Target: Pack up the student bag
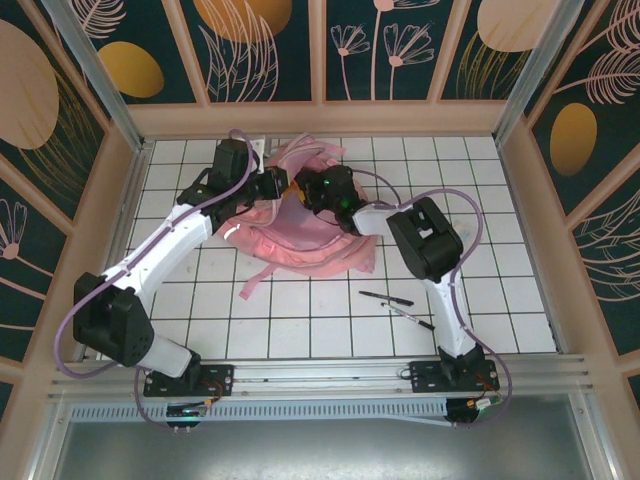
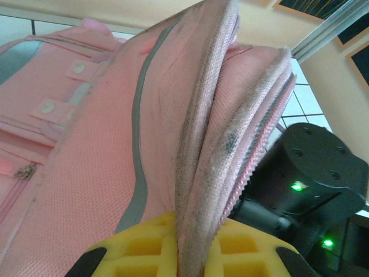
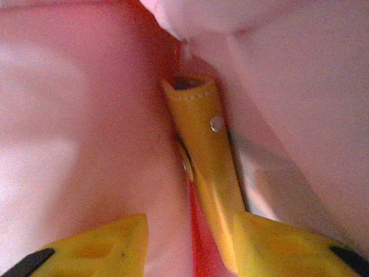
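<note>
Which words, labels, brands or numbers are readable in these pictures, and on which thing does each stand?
No text is readable in any view.
The student bag: pink fabric, grey strips, press studs; no label or print visible.
The yellow object amid pink fabric: one rivet, no writing.
The pens: too small to tell whether they carry print.

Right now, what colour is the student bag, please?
The student bag is pink; left wrist view.

The large soft pink fabric backpack (image 1: pixel 300 238) has its rim pinched in the left gripper (image 2: pixel 190 251). The right gripper (image 3: pixel 190 254) sits inside it, with an orange-yellow stitched sleeve (image 3: pixel 203 151) between its parted fingers.
</note>
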`<state>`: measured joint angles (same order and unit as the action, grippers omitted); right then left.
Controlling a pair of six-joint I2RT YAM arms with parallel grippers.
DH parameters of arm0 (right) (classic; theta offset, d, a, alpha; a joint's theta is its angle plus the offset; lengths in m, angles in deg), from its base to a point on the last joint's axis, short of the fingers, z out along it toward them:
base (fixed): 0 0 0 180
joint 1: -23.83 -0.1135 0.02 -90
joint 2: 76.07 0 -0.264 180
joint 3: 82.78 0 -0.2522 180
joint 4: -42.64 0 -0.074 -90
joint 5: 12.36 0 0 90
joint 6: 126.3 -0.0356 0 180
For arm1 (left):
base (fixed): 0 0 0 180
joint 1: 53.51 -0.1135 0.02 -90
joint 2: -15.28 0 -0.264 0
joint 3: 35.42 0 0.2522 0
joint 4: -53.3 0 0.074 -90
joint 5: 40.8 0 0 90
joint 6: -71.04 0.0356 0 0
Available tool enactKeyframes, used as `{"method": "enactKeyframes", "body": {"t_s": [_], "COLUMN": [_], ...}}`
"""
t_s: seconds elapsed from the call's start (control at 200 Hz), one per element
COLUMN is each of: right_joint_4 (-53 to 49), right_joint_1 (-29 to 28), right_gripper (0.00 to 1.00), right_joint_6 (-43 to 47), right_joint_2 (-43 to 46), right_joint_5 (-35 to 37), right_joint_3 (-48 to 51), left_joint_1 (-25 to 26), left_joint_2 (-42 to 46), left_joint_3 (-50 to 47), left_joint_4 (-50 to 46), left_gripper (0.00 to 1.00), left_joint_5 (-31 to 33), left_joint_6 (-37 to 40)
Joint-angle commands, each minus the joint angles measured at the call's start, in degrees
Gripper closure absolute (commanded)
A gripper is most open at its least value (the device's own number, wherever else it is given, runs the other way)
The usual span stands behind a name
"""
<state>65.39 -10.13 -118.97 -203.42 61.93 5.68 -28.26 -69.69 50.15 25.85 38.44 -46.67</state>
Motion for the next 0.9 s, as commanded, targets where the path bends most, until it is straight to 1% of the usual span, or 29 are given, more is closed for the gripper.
{"method": "enactKeyframes", "body": {"t_s": [0.0, 0.03, 0.05, 0.19, 0.245, 0.325, 0.375, 0.42, 0.586, 0.711, 0.796, 0.891], "right_joint_4": [-2.52, -5.30, -7.14, -19.85, -26.73, -38.00, -42.36, -45.42, -51.63, -53.40, -54.18, -54.71], "right_joint_1": [2.28, 2.23, 4.17, 9.91, 12.77, 16.63, 18.96, 21.80, 35.38, 43.83, 47.84, 49.72], "right_gripper": [0.49, 0.48, 0.48, 0.47, 0.47, 0.47, 0.46, 0.45, 0.45, 0.44, 0.42, 0.41], "right_joint_6": [4.31, 6.77, 8.55, 21.13, 26.83, 35.74, 40.12, 42.68, 46.84, 48.04, 48.16, 49.17], "right_joint_2": [9.00, 11.68, 13.49, 25.30, 28.64, 33.17, 35.92, 37.97, 43.16, 47.07, 49.76, 51.77], "right_joint_5": [-6.90, -7.30, -7.59, -11.04, -12.30, -9.37, -6.69, -5.97, -4.14, -2.20, -1.40, 0.05], "right_joint_3": [7.11, 9.07, 10.31, 17.97, 19.41, 20.56, 22.04, 23.56, 30.70, 36.13, 38.92, 41.44], "left_joint_1": [-0.16, -0.17, -0.12, -0.12, -0.13, -0.17, -0.14, -0.18, -0.12, -0.08, -0.13, -0.13], "left_joint_2": [4.56, 4.75, 4.85, 5.06, 5.30, 6.07, 6.74, 7.44, 8.91, 8.86, 8.69, 8.60], "left_joint_3": [-0.07, -0.26, -0.39, -1.04, -1.76, -3.58, -5.14, -6.64, -11.08, -12.72, -13.69, -14.61], "left_joint_4": [12.73, 12.73, 12.74, 12.88, 13.38, 14.77, 15.40, 16.22, 18.01, 17.57, 17.56, 17.54], "left_gripper": [1.00, 1.00, 1.00, 1.00, 1.00, 1.00, 1.00, 1.00, 1.00, 1.00, 1.00, 1.00], "left_joint_5": [2.83, 3.78, 4.29, 6.41, 6.96, 8.74, 11.54, 12.91, 12.13, 11.29, 10.87, 9.43], "left_joint_6": [2.43, 3.06, 3.34, 5.45, 5.85, 7.26, 7.05, 7.24, 10.70, 11.04, 10.07, 9.17]}}
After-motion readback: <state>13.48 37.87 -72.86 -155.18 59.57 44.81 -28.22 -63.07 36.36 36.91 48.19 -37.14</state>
